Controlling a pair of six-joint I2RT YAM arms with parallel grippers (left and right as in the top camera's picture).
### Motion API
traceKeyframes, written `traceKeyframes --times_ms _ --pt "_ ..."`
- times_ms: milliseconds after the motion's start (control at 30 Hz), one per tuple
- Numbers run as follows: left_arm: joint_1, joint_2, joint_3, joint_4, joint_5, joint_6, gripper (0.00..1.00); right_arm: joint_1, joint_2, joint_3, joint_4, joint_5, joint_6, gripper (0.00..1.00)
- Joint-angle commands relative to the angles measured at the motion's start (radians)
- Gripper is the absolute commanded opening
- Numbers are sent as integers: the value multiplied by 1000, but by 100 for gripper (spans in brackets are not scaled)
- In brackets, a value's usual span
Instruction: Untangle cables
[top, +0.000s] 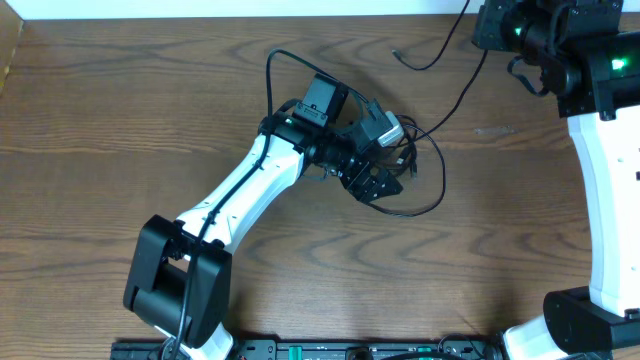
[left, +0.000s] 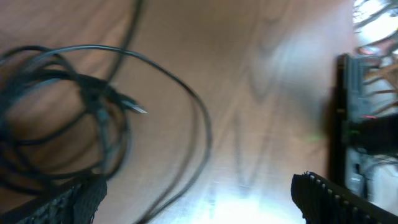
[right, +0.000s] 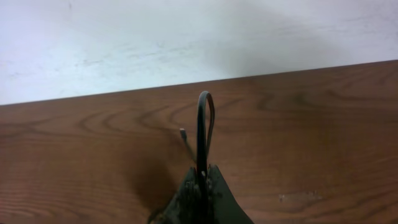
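The black cables (top: 415, 165) lie in a loose tangle of loops at the table's middle. In the left wrist view the tangle (left: 93, 102) sits left of centre, with a small plug end (left: 138, 109) sticking out. My left gripper (top: 377, 183) hovers over the tangle, open and empty (left: 199, 205), with one strand running between its fingers. My right gripper (top: 487, 30) is at the far right edge, shut on a black cable (right: 204, 124) that loops up from its jaws (right: 202, 177). That cable (top: 465, 90) runs down to the tangle. A free plug end (top: 398, 54) lies nearby (right: 182, 131).
The table's back edge meets a white wall (right: 186, 43) just beyond my right gripper. The left arm's base (top: 175, 285) stands at the front left and the right arm's base (top: 580, 320) at the front right. Dark equipment (left: 364, 124) shows at the left wrist view's right edge.
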Motion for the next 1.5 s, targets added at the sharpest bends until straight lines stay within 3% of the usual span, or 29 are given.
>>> traceKeyframes --times_ms 0,267,533,733,900,1267,1467 --pt "-2 45 -5 35 -77 24 99 -11 2 21 -7 6 -18 1" --pt "-1 170 -5 91 -102 23 100 -11 2 21 -12 1 -19 1" --pt "0 183 -5 106 -178 19 99 -11 2 21 -22 1 -29 1" --pt "3 173 -4 105 -311 -92 42 -18 2 18 -50 3 -30 1" --pt "22 106 -4 98 -387 -150 20 -26 2 18 -74 16 -33 1" --pt "84 -284 39 68 -547 -191 19 -51 2 -3 -132 75 -33 1" --pt "151 -448 47 45 -552 -203 21 -51 2 -92 -122 106 -34 1"
